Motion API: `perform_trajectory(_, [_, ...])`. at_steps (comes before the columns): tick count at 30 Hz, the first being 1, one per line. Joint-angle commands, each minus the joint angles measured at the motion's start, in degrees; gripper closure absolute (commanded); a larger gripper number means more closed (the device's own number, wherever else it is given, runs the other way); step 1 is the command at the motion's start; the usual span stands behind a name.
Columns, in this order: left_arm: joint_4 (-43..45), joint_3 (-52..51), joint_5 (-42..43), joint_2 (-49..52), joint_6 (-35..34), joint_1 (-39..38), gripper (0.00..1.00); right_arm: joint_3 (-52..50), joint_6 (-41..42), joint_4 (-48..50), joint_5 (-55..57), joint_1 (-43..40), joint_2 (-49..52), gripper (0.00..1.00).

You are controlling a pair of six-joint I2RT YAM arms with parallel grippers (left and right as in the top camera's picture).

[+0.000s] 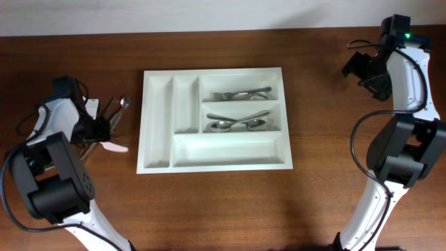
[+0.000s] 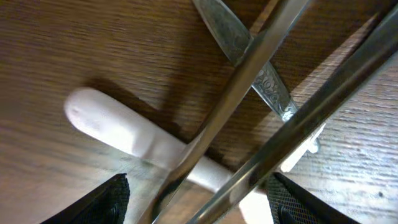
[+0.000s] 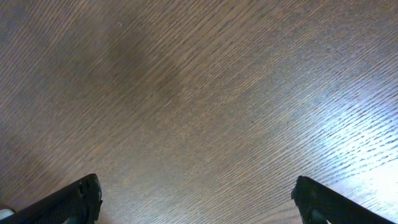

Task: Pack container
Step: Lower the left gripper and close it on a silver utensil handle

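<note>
Sitting mid-way on the brown wooden tabletop (image 1: 313,209): large white rectangular plastic cutlery tray (image 1: 230,150), silver metal forks (image 1: 240,93) in its upper right compartment, silver metal spoons (image 1: 237,124) in the one below. Left end effector (image 2: 199,208) jaws apart, straddling crossed silver metal cutlery handles (image 2: 249,68) and a white plastic utensil (image 2: 124,130), just left of tray. Right end effector (image 3: 199,199) wide apart above the tabletop, well right of tray.

No readable text, label, brand or number on anything visible.
</note>
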Motion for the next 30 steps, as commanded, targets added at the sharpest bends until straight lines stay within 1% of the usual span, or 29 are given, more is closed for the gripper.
perform_trajectory(1, [0.2,0.7,1.2,3.3,0.9,0.5,0.27,1.1,-0.4,0.2,-0.3,-0.2,-0.6,0.01])
perform_trajectory(4, [0.2,0.7,2.3,4.7,0.9,0.5,0.28,1.1,-0.4,0.2,-0.3,-0.2,-0.6,0.01])
perform_trajectory(7, [0.3,0.7,2.5,5.0,0.9,0.5,0.32,1.1,-0.4,0.2,-0.3,-0.2,-0.6,0.01])
perform_trajectory(12, [0.2,0.8,2.4,5.0,0.9,0.5,0.49,1.1,-0.4,0.2,-0.3,-0.2,-0.6,0.01])
perform_trajectory(15, [0.2,0.8,2.4,5.0,0.9,0.5,0.55,1.1,-0.4,0.2,-0.3,-0.2,-0.6,0.01])
perform_trajectory(21, [0.2,0.8,2.4,5.0,0.9,0.5,0.61,1.1,-0.4,0.2,-0.3,-0.2,-0.6,0.01])
perform_trajectory(26, [0.2,0.8,2.4,5.0,0.9,0.5,0.70,1.1,-0.4,0.2,-0.3,-0.2,-0.6,0.01])
perform_trajectory(30, [-0.1,0.8,2.4,5.0,0.9,0.5,0.71,1.1,-0.4,0.2,-0.3,-0.2,-0.6,0.01])
